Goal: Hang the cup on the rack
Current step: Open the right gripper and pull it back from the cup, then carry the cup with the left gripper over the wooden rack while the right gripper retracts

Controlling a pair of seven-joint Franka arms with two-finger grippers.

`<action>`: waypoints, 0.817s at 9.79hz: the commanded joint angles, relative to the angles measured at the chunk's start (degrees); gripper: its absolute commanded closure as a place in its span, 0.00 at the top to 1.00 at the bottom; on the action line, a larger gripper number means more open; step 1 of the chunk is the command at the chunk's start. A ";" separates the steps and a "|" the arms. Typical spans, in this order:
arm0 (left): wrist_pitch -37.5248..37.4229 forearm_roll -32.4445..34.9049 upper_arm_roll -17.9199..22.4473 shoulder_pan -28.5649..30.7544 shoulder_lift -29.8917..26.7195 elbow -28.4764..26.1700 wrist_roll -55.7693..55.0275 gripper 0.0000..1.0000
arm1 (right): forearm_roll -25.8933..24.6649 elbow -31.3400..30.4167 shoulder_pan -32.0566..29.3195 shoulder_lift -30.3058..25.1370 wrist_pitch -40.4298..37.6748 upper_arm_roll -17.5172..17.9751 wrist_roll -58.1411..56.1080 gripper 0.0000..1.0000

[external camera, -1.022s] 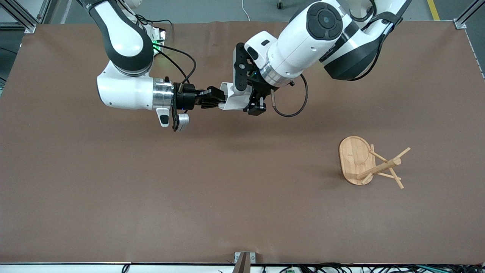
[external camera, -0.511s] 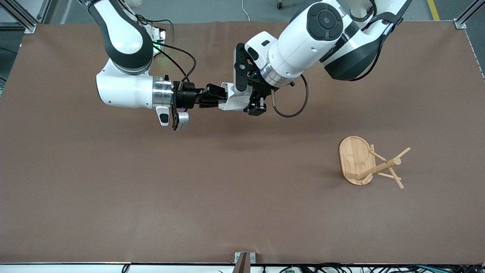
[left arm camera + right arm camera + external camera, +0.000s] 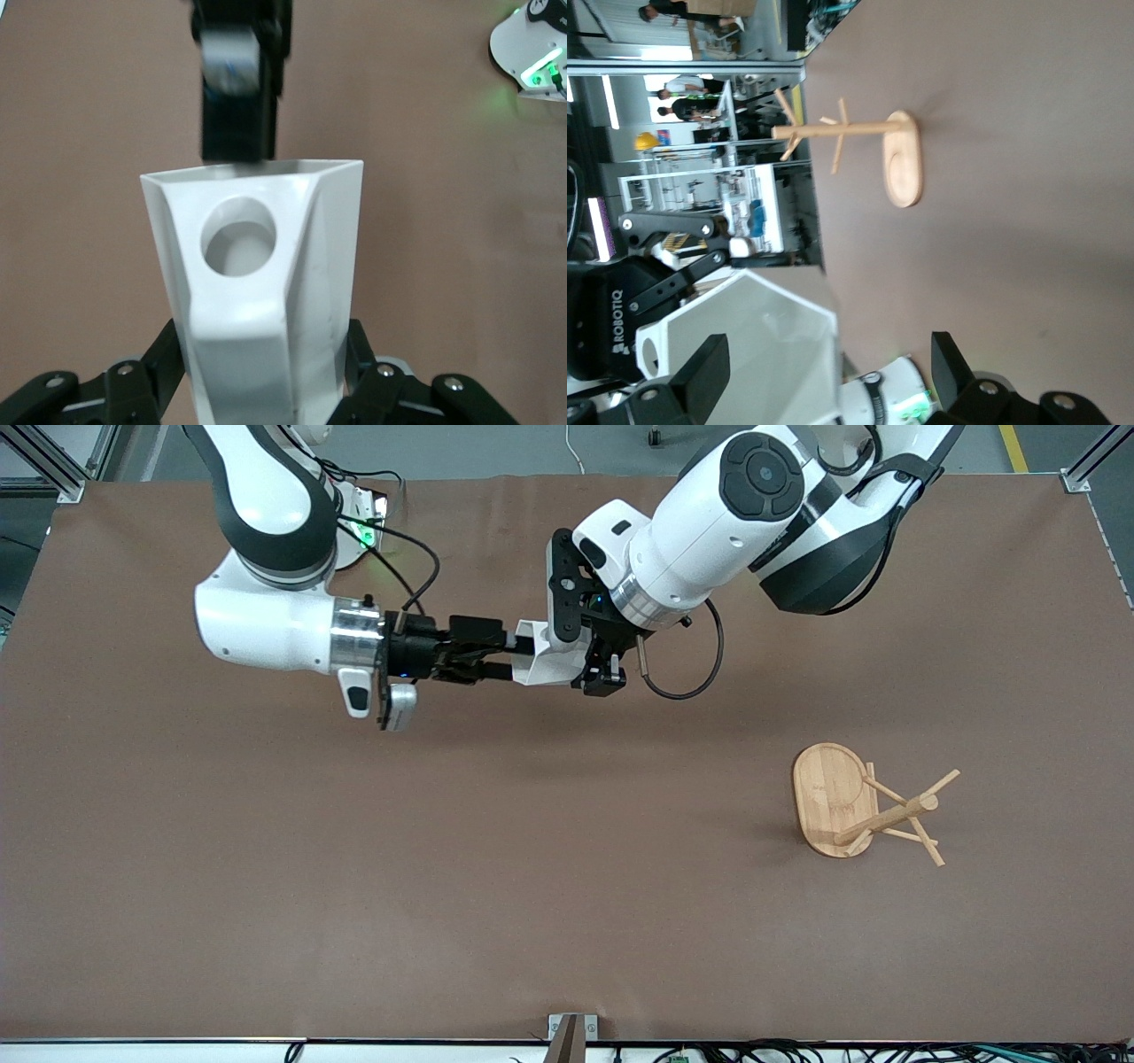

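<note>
Left tool [image 3: 592,662] clamped shut, held aloft. Right tool [image 3: 498,658] level, fingers [image 3: 700,372] spread apart, facing the left tool.

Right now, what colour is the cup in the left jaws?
Plain matte white, no pattern. The cup shows best in the left wrist view.

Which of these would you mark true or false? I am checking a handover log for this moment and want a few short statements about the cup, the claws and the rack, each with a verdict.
1. The left claw is shut on the white faceted cup. True.
2. The right claw clamps the cup. False: its fingers stand open at the cup's rim, not gripping.
3. The bamboo mug rack stands upright on the table. True.
4. The cup hangs on a rack peg. False: it is held in the air over the table, apart from the rack.
5. The cup's handle tab has a round hole. True.
</note>
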 commanded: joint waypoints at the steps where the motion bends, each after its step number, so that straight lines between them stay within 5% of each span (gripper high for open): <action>1: 0.36 -0.47 -0.12 -0.10 0.42 -1.40 -7.10 0.00 | -14.40 -0.59 -1.05 -3.03 -7.29 -7.58 1.50 1.00; 3: 0.36 -0.20 -0.12 0.42 0.25 -1.66 -13.18 0.01 | -29.10 1.44 -1.05 -4.34 -14.60 -15.76 1.68 1.00; 8: -1.65 0.24 0.31 1.30 -1.50 -1.58 -28.20 0.01 | -54.42 1.35 -1.40 -6.02 -13.06 -30.18 2.12 1.00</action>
